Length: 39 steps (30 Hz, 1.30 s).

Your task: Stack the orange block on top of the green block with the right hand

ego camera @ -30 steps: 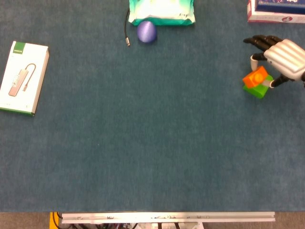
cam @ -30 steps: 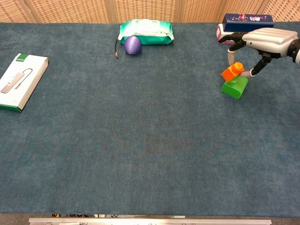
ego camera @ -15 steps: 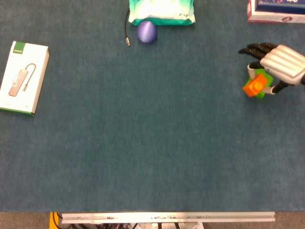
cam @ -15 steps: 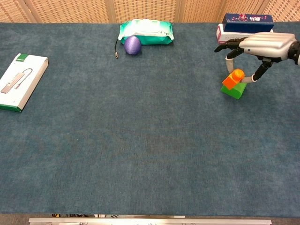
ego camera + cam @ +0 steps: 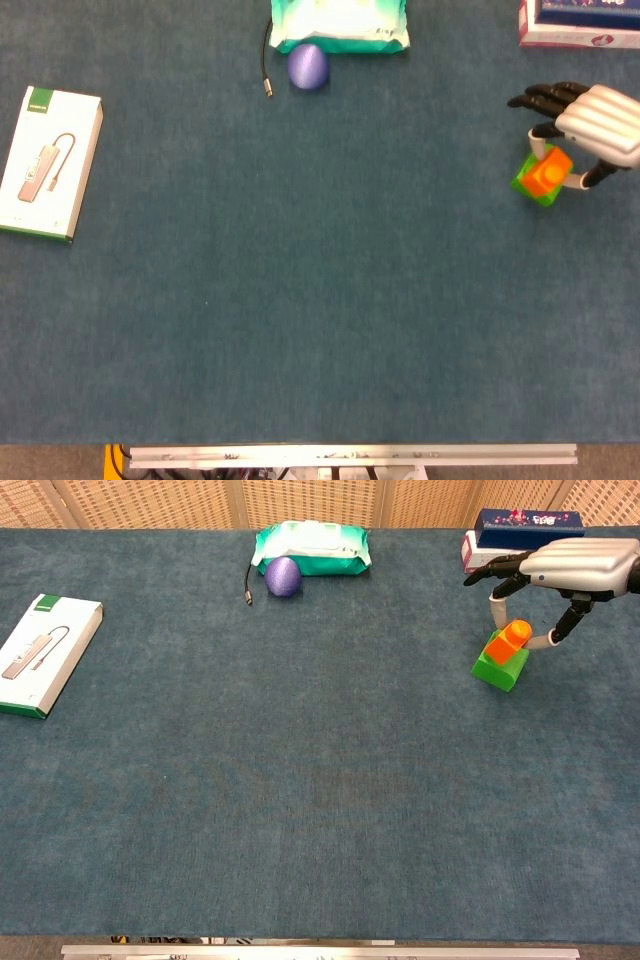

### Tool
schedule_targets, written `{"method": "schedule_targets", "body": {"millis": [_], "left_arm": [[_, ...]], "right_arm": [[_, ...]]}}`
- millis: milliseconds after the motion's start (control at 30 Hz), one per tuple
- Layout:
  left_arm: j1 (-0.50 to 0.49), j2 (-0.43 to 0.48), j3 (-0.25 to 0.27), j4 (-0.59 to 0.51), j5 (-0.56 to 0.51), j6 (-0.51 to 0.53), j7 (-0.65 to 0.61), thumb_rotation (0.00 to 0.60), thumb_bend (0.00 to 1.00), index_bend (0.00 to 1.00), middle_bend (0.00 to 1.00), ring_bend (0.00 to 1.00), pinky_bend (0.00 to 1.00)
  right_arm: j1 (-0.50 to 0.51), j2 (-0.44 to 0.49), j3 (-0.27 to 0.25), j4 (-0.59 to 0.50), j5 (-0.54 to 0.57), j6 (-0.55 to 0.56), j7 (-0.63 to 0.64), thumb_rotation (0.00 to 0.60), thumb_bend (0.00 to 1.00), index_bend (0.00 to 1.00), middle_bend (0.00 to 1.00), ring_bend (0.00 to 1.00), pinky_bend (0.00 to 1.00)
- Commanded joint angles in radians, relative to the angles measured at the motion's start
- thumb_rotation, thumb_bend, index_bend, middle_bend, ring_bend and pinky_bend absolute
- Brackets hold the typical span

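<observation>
The orange block (image 5: 549,172) (image 5: 515,636) sits on top of the green block (image 5: 527,183) (image 5: 498,668) at the table's right side. My right hand (image 5: 598,124) (image 5: 582,564) hovers just above and to the right of the stack. Its thumb and a finger reach down on either side of the orange block and pinch it. The other fingers stretch out to the left. Most of the green block's top is hidden under the orange one in the head view. My left hand is not in either view.
A purple ball (image 5: 283,576) and a green wipes pack (image 5: 312,547) lie at the back centre, beside a black cable (image 5: 248,584). A white boxed adapter (image 5: 41,654) lies at the far left. Stacked boxes (image 5: 520,525) stand behind the right hand.
The right hand carried the orange block from the green block's left edge onto its top. The orange block now stands squarer on the green one, and the hand sits at about the same height.
</observation>
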Motion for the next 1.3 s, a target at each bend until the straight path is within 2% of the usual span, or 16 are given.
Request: {"method": "schedule_targets", "body": {"millis": [33, 733, 1300], "left_arm": [[-0.001, -0.002, -0.002, 0.003, -0.005, -0.002, 0.002, 0.600, 0.00, 0.05, 0.28, 0.25, 0.54], [-0.025, -0.032, -0.015, 0.058, -0.043, -0.045, 0.016, 0.600, 0.00, 0.05, 0.28, 0.25, 0.54], [-0.036, -0.040, -0.018, 0.077, -0.061, -0.072, 0.016, 0.600, 0.00, 0.05, 0.28, 0.25, 0.54]], "right_arm": [[0.003, -0.013, -0.014, 0.042, -0.010, 0.004, 0.030, 0.600, 0.21, 0.52, 0.11, 0.00, 0.14], [0.006, -0.116, -0.063, 0.289, -0.046, 0.064, 0.202, 0.600, 0.20, 0.52, 0.10, 0.00, 0.14], [0.018, -0.158, -0.086, 0.382, -0.056, 0.057, 0.238, 0.600, 0.20, 0.52, 0.11, 0.00, 0.14]]}}
